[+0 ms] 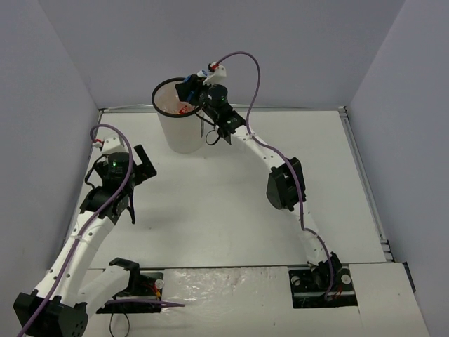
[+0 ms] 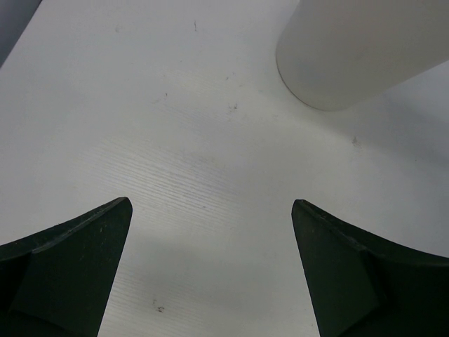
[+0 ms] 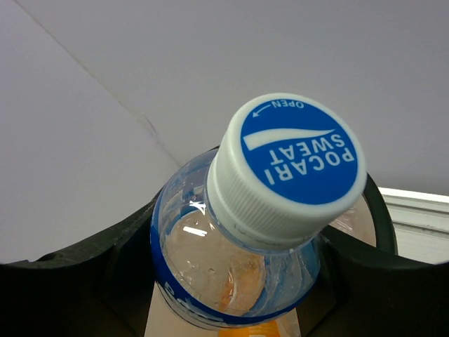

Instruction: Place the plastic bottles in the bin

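The right claw [image 1: 189, 90] was stretched out over the bin [image 1: 181, 133]. Its fingers [image 3: 84, 274] were clamped on either side of a clear bottle [image 3: 231, 260] with a blue band, gripping it just below the shoulder. The bottle's white cap [image 3: 287, 172], blue on top and printed Pocari Sweat, stuck up out of the claw toward the wrist camera. Directly under the claw was the bin's open mouth. A stretch of its black rim [image 3: 381, 210] curved round behind the bottle, so the bottle hung above the opening, not yet inside. Down in the bin, beneath the claw, something red [image 1: 184, 110] lay near the wall. An orange patch showed through the bottle's clear body, though I could not tell what it was. The left claw [image 2: 210, 207] was spread wide with nothing between its fingers, pointing down at bare table [image 2: 175, 140]. The bin [image 2: 351, 63] stood ahead of that claw and off to its right, apart from it.
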Robot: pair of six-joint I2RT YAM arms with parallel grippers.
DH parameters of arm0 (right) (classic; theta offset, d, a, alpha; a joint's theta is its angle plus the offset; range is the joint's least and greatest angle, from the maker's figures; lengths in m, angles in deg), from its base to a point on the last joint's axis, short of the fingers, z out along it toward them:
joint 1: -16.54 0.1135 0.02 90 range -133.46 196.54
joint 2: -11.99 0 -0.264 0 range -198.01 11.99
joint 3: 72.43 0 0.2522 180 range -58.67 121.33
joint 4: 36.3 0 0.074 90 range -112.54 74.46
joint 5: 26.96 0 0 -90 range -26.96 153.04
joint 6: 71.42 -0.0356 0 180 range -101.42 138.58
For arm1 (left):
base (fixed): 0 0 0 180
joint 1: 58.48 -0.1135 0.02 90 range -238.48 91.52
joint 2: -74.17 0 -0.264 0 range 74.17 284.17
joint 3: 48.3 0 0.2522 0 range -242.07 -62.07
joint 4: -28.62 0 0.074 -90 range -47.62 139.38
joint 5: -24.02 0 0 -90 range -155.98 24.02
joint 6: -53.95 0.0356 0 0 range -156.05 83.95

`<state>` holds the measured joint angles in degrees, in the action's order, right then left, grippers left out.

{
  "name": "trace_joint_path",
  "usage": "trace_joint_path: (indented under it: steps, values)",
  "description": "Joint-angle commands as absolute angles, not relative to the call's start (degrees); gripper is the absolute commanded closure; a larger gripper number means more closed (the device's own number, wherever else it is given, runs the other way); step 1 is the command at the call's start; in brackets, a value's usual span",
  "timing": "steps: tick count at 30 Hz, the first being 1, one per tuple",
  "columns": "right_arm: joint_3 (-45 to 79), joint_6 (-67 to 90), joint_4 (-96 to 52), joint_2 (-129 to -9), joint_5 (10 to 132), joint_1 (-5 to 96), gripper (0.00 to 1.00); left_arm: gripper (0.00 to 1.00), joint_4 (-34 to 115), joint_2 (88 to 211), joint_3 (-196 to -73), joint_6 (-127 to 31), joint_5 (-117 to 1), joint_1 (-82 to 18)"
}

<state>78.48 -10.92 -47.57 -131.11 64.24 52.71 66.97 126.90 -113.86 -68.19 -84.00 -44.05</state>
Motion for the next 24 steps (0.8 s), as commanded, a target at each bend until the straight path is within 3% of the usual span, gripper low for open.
trace_joint_path:
  steps: [1, 4, 10, 24]
  values:
    - [79.4, -5.4, -42.0, -128.6, 60.9, 53.2, 0.42, 0.03, 63.6, 127.0, -116.5, -68.3, -84.1, -44.4]
    - [79.5, -4.2, -42.0, -128.3, 62.2, 53.2, 0.23, 0.03, 63.6, 127.3, -116.7, -68.3, -84.0, -44.4]
    - [80.3, -2.5, -40.8, -127.7, 67.2, 53.3, 0.06, 0.03, 63.2, 127.9, -116.9, -68.1, -82.9, -44.4]
    - [80.9, 7.2, -39.5, -117.7, 69.3, 52.1, 0.00, 0.03, 63.4, 128.1, -116.9, -68.0, -83.1, -44.4]
